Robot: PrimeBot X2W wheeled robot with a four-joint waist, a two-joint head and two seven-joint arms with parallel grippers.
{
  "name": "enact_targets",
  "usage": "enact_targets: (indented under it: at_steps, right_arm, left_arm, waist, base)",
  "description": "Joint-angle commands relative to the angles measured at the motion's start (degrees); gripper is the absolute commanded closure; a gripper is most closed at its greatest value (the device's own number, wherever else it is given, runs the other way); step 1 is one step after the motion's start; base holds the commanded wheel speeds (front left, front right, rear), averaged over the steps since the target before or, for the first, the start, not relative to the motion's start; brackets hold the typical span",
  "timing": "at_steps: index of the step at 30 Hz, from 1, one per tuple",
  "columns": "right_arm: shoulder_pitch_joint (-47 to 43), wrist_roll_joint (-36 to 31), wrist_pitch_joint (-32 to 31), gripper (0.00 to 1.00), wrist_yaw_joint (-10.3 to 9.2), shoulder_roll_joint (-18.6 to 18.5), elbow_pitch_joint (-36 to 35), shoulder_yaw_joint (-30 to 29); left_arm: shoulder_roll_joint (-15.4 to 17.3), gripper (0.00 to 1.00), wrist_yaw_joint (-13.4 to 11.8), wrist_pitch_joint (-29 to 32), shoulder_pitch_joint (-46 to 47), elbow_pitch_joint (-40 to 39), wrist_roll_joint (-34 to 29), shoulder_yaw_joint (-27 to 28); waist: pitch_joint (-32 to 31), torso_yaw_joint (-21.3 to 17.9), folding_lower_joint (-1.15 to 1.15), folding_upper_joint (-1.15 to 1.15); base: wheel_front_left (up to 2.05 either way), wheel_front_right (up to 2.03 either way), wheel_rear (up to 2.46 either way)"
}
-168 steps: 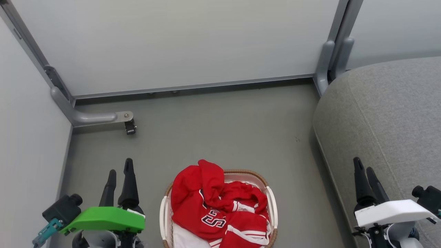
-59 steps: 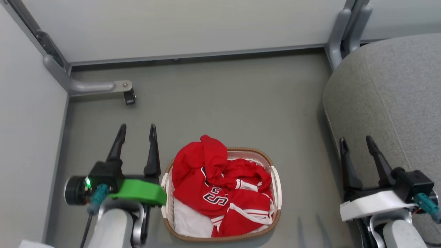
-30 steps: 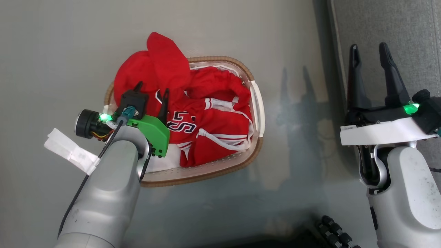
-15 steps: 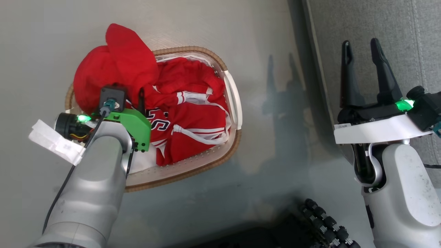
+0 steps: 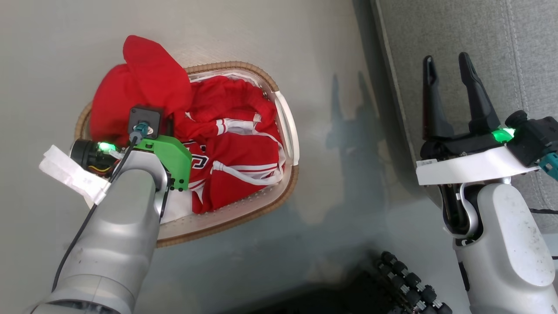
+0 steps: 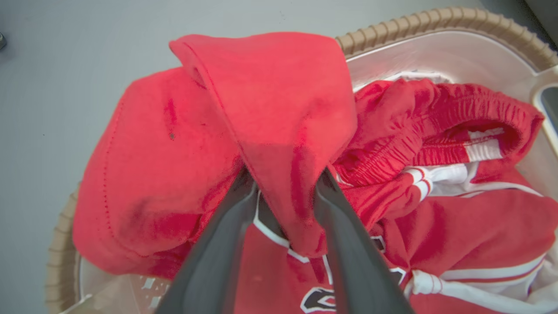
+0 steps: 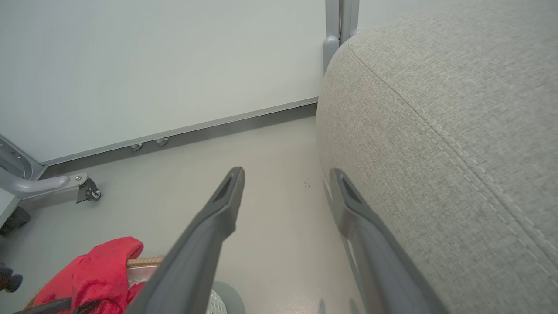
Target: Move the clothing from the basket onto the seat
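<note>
The clothing lies heaped in the basket, red pieces with white trim bunched together. One fold spills over the far-left rim. A black-and-white numeral shows partly, beside my left arm's green cover. Some white cloth sits at the basket's near-left wall.

From the head camera, the wrist block and that green cover hide the left jaws, so I get nothing about the grip there. The left wrist camera gives it plainly. A raised fold of the clothing drops down between the two dark fingers, and both fingers press against it. The jaws stand about halfway closed on that fold. That view also brings up the elastic waistband of a second red piece, and the brown woven rim of the basket.

The basket stands on the grey floor, left of the seat with a strip of floor between them.

The right jaws stand wide apart and hold nothing. In the head view their fingers lie over the seat's left edge. The right wrist camera shows the seat as a rounded grey cushion with a stitched seam, and one finger is just beside its side. Far off it also picks up a pale wall panel and a castor. A corner of the clothing shows at lower left.
</note>
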State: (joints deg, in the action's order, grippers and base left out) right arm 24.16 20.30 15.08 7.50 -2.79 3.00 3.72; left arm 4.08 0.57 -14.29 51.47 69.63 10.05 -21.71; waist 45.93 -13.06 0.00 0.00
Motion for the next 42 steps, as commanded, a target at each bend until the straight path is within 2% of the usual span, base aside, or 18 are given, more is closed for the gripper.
enact_targets:
  at_steps: [1,13,26,34,38,42]
  right_arm:
    - [0.31,0.05,0.13,0.00,-0.02,-0.20,0.31,-0.23]
    - [-1.67,-2.08,0.13,0.00,-0.02,-0.21,2.50,-1.56]
    - [-8.78,-5.58,0.13,0.00,-0.02,-0.23,5.92,-3.89]
    - [-14.64,-6.86,0.14,0.00,-0.02,-0.24,8.19,-4.03]
    - [-15.56,-7.07,0.14,0.00,-0.02,-0.22,8.21,-2.99]
    - [-14.79,-8.91,0.13,0.00,-0.02,-0.22,7.43,-0.94]
  left_arm:
    - [-0.18,1.00,0.24,-0.38,1.10,0.25,0.31,-0.10]
    - [-0.52,1.00,1.61,-0.91,-4.55,-3.95,0.63,-1.60]
    - [2.28,1.00,5.64,-0.89,-14.14,-20.75,-0.80,-4.63]
    - [5.84,1.00,6.85,-0.89,-12.92,-26.97,-1.49,-10.76]
    - [7.28,1.00,6.94,0.69,-10.26,-30.87,1.96,-15.45]
    - [10.45,1.00,6.89,3.84,-6.19,-36.19,5.97,-19.98]
  waist:
    - [-0.54,0.23,0.00,0.00]
    - [-7.15,4.04,0.00,0.00]
    - [-25.19,9.98,0.00,0.00]
    - [-36.07,11.72,0.00,0.00]
    - [-39.46,11.74,0.00,0.00]
    - [-41.77,11.88,0.00,0.00]
  base:
    - [0.00,0.00,0.00]
    - [0.00,0.00,0.00]
    - [0.00,0.00,0.00]
    - [0.00,0.00,0.00]
    - [0.00,0.00,0.00]
    - [0.00,0.00,0.00]
